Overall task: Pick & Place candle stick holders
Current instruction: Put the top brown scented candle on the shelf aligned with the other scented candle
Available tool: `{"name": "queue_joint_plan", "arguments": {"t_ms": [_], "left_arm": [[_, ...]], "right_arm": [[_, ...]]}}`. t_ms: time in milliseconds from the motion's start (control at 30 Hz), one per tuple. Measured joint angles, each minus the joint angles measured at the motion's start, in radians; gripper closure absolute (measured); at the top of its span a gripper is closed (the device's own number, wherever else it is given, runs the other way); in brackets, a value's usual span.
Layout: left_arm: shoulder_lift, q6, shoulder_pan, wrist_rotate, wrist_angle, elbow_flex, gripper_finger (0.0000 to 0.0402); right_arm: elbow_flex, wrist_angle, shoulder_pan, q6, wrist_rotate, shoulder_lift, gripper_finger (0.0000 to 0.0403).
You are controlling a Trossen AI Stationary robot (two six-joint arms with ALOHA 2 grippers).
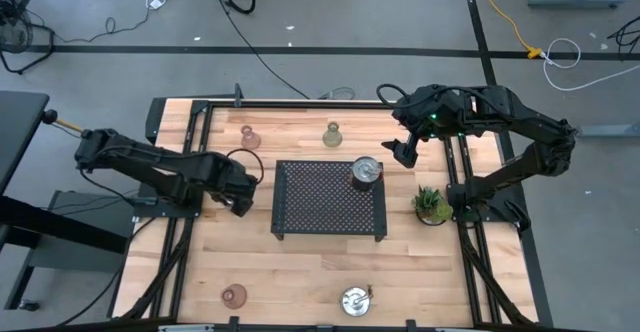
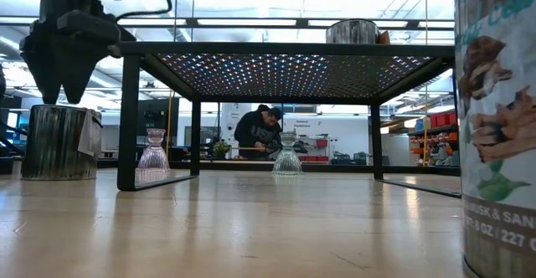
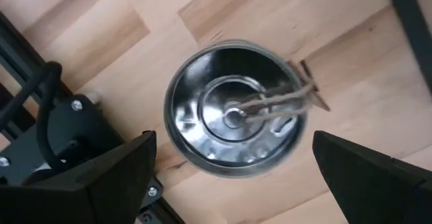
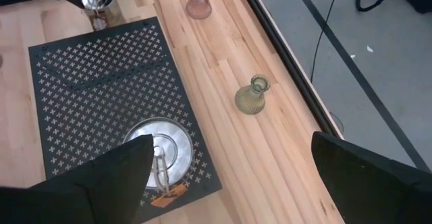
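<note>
Hovering with its fingers spread wide and gripping nothing, the left pincer (image 3: 229, 177) is hanging directly above a silver holder (image 3: 233, 109) that is sitting on the counter (image 1: 300, 262) just left of the black tray (image 1: 330, 198); in the high view the arm is covering that holder. Doing this step well is likely meaning keeping the pincer centred over the dish, coming straight down, and closing across the rim or the small handle rather than the slick bowl, since polished metal is probably prone to slipping. The right pincer (image 1: 404, 150) is waiting released too, high over the far right of the counter, looking down on the tray. Counting what is showing: three silver holders, one under the left pincer, one on the tray (image 1: 366, 171) at its far right corner, one on the near edge of the counter (image 1: 356, 299). Three glass holders are showing as well: a pink one far left (image 1: 249, 138), a pink one near left (image 1: 235, 295), and an olive-green one (image 1: 332, 134) at the far side. One spiky potted plant (image 1: 432, 205) is standing right of the tray.
</note>
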Motion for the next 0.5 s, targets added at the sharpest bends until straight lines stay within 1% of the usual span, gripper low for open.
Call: {"name": "queue_joint_plan", "arguments": {"t_ms": [133,333,500], "left_arm": [[0.000,0.031,0.019,0.009,0.006,-0.007,0.0003],[0.001,0.094,0.054,0.036,0.074,-0.007,0.0003],[0.001,0.106,0.083,0.037,0.072,-0.017,0.0003]], "right_arm": [[0.000,0.000,0.000,0.007,0.000,0.000,0.0003],[0.000,0.000,0.000,0.007,0.000,0.000,0.0003],[0.000,0.000,0.000,0.007,0.000,0.000,0.0003]]}}
